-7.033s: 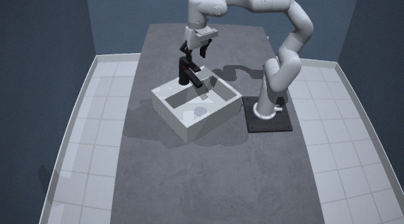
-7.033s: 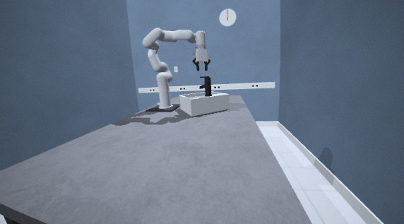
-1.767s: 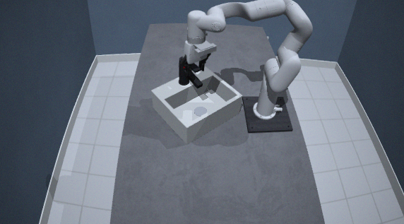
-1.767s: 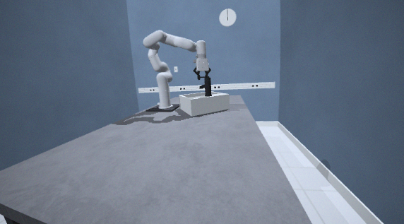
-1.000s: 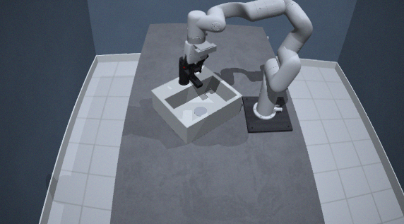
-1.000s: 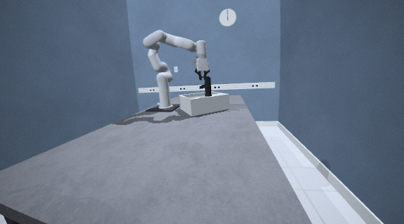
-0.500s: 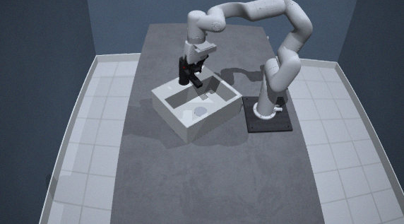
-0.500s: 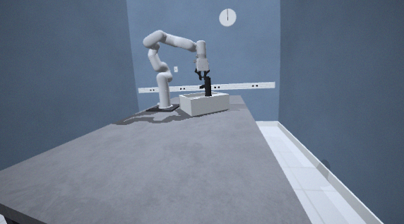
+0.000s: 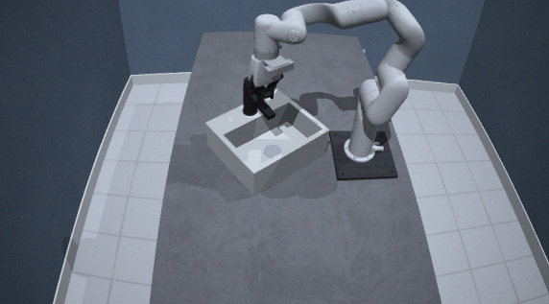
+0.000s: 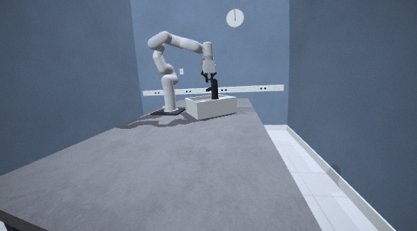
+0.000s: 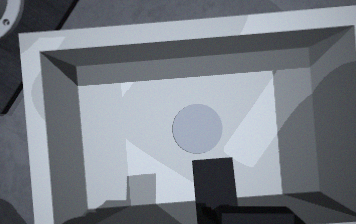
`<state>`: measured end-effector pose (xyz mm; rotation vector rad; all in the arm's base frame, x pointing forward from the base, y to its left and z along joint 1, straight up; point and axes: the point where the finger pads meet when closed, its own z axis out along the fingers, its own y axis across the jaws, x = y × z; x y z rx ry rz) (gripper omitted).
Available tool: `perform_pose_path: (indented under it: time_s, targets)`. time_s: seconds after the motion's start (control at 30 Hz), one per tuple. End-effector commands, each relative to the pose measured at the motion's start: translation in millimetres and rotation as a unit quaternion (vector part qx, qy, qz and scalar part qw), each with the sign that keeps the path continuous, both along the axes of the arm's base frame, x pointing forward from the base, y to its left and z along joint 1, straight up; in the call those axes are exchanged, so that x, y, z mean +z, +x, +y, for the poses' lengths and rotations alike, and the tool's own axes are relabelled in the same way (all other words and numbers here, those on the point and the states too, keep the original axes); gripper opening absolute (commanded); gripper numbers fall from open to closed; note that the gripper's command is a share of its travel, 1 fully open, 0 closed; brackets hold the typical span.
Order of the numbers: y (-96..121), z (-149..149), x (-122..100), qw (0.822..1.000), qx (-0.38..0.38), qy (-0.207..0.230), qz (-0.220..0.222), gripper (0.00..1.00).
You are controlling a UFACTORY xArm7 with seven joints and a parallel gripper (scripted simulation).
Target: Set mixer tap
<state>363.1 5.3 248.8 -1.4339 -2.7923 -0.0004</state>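
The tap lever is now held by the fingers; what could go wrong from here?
1. The gripper grips the lever from above on the black tap; when turning, the lever may slip out of the fingers.
2. The red dot is tiny and partly hidden, so the turn could go the wrong way.
3. The wrist view shows only the spout and sink, so a halfway lift is hard to judge.
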Motion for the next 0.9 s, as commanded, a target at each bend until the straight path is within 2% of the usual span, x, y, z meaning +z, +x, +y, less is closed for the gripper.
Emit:
perform_pose_path:
  time_s: [0.0,0.43,0.8,0.87]
  targets:
    - [3,1,2,1.000,-0.011,0.000,-0.002,0.00]
    - [17,9,2,0.995,-0.098,0.000,-0.002,0.00]
    - [42,17,2,0.972,-0.234,0.000,-0.002,0.00]
    - [42,17,2,0.972,-0.234,0.000,-0.002,0.00]
